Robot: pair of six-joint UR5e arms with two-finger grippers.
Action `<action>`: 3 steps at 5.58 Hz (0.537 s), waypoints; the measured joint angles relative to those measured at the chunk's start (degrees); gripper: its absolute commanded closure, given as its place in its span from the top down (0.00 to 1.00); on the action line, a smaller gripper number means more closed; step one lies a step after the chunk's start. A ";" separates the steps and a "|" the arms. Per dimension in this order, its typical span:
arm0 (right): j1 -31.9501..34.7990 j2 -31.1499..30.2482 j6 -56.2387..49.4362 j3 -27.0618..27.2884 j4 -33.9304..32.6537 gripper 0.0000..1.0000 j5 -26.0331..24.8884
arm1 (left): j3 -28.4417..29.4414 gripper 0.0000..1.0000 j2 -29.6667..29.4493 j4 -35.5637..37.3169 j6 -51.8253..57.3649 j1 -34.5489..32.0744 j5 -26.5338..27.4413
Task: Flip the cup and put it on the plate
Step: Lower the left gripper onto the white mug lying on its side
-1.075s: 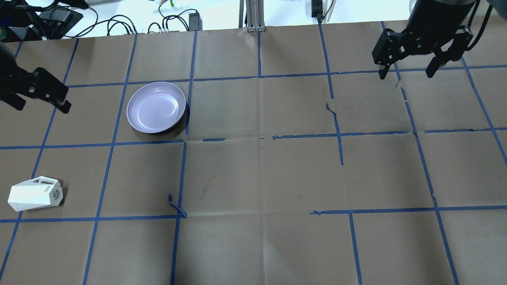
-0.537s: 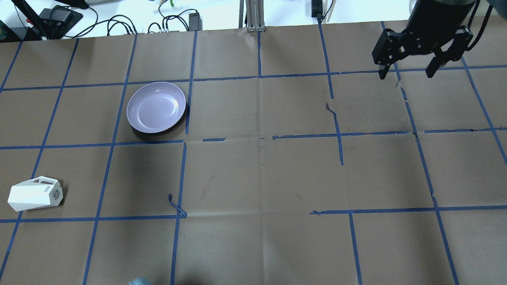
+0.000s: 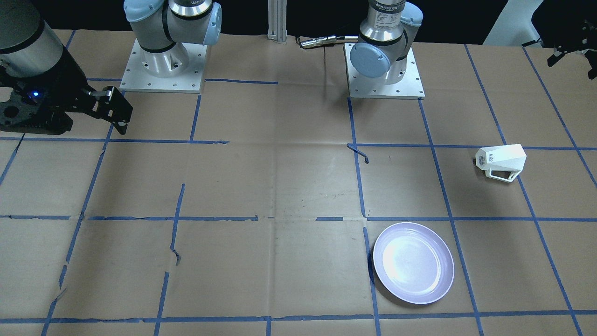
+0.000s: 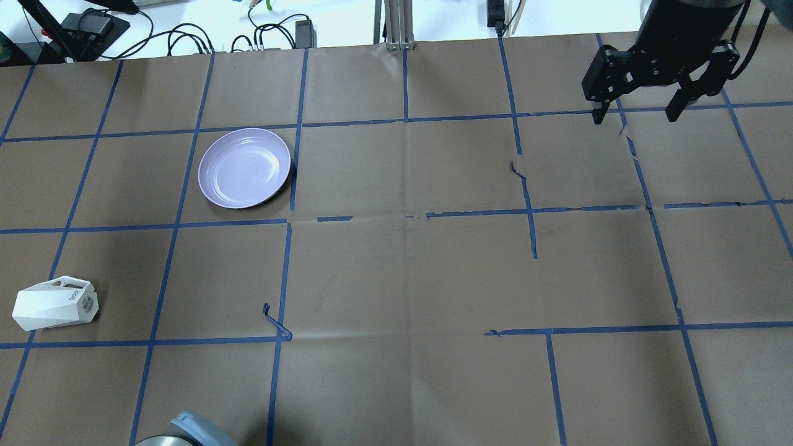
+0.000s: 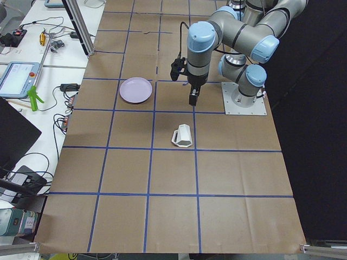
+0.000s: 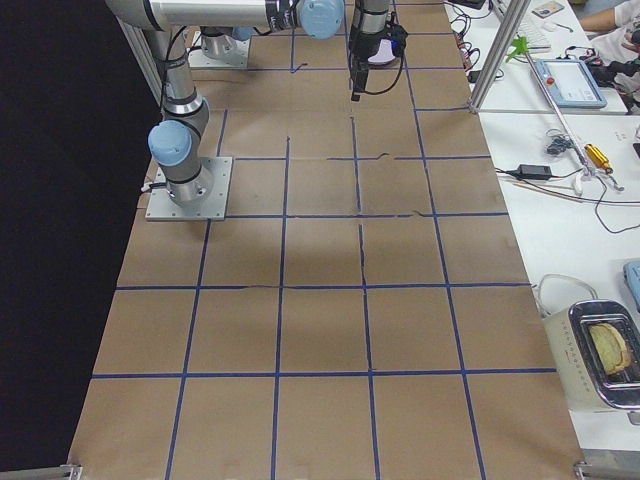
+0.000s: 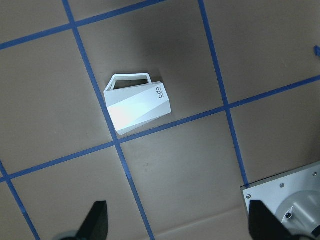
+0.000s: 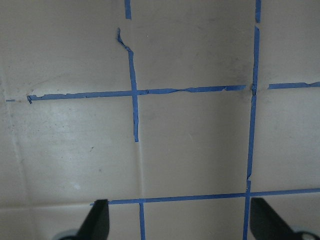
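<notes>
Since a second ago the left arm has shifted. The left claw (image 7: 180,224) no longer shows at the left edge of the overhead view, and a pale blue joint (image 4: 197,433) of that arm now enters this view at the bottom edge. The dark shadow beside the plate (image 4: 245,167) is also gone. The left claw hangs above the counter (image 4: 403,279), spread wide and holding nothing.

The cup (image 4: 54,303) is below it, a little to one side. It lies on its side on the robot's left part of the counter, with the handle toward the far side and the base with the dark logo toward the middle. It is well apart from the plate.

The right claw (image 4: 637,114) has not moved. It hangs at the far right, also wide and empty.
</notes>
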 measured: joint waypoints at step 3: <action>0.00 0.00 0.00 0.00 0.00 1.00 0.00 | 0.71 0.98 -10.19 3.38 2.52 7.92 -3.08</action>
